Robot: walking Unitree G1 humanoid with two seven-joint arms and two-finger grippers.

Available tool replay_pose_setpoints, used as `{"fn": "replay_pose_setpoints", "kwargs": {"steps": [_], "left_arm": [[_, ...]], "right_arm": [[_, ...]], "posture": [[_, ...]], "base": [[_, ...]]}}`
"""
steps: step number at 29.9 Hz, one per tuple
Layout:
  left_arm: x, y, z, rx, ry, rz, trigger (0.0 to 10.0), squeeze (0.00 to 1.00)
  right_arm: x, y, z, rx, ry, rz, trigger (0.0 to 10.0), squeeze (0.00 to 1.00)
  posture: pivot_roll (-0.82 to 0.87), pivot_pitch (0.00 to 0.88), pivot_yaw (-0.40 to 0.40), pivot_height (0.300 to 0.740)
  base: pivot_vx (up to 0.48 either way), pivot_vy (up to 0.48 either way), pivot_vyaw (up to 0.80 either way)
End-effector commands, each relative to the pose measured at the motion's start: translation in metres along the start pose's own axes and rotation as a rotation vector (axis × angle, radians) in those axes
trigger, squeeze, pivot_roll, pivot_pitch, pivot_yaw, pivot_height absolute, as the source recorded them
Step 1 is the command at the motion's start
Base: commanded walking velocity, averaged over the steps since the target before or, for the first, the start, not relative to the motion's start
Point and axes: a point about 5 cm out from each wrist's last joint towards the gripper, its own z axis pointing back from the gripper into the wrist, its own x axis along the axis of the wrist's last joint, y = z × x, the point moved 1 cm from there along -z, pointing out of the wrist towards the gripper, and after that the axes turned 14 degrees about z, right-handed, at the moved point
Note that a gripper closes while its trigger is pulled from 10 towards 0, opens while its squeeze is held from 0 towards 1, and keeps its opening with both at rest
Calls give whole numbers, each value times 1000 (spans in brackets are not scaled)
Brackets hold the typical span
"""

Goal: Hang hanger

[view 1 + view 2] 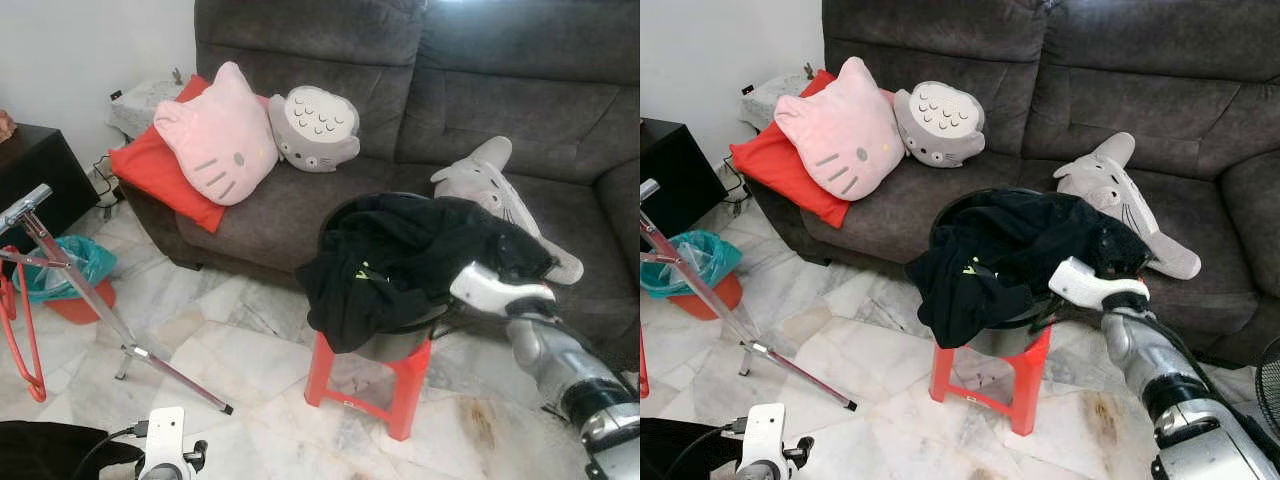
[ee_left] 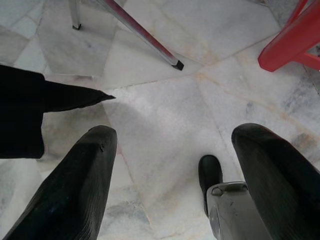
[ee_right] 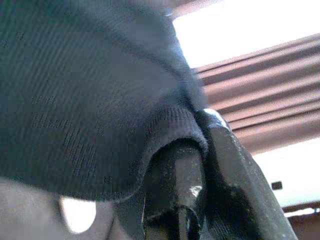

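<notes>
The right gripper (image 1: 1110, 268) reaches forward into a heap of black clothing (image 1: 1015, 255) piled in a dark basin (image 1: 395, 345) that stands on a red stool (image 1: 995, 380). In the right wrist view, dark knit fabric (image 3: 90, 100) is draped over and pressed against the black fingers (image 3: 175, 185), with a cuff-like edge folded over 1 of them; the jaws appear closed on this cloth, though the fingertips are buried in it. No hanger can be made out in the heap; if 1 is present there it is hidden under the clothing.

The left gripper (image 2: 170, 175) hangs low over the marble floor (image 2: 165, 115), its jaws standing wide with nothing between them. A black cloth (image 2: 30, 110) lies just beside 1 finger, and the robot's dark foot (image 2: 210, 172) shows below.

A metal rack leg (image 1: 110, 320) slants across the floor to the robot's left, with a red hanger (image 1: 20, 330) near it. Behind these sit a red bucket lined with a teal bag (image 1: 70, 275) and a black cabinet (image 1: 35, 175).

A grey sofa (image 1: 1120, 70) runs along the back. On it rest a red cushion (image 1: 160, 165), a pink cat-face pillow (image 1: 215, 135) lying on that cushion, a grey round plush (image 1: 312, 128) touching the pillow, and a grey long-eared plush (image 1: 1115, 190) just behind the basin. The clothing hangs over the basin's near edge, above the stool seat.
</notes>
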Motion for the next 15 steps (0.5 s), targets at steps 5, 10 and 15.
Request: {"fn": "replay_pose_setpoints", "kwargs": {"steps": [5, 10, 15], "left_arm": [[-3, 2, 1, 6, 6, -6, 10000, 0], [-3, 1, 1, 6, 6, -5, 10000, 0], [-3, 1, 1, 5, 8, -6, 10000, 0]], "right_arm": [[12, -56, -28, -132, -18, -256, 0, 0], [22, -67, -34, -109, -58, -394, 0, 0], [30, -74, -35, -55, -93, -552, 0, 0]], "posture": [[-72, 0, 23, 728], [-74, 0, 24, 728], [-75, 0, 24, 728]], "base": [[0, 0, 0], [0, 0, 0], [0, 0, 0]]}}
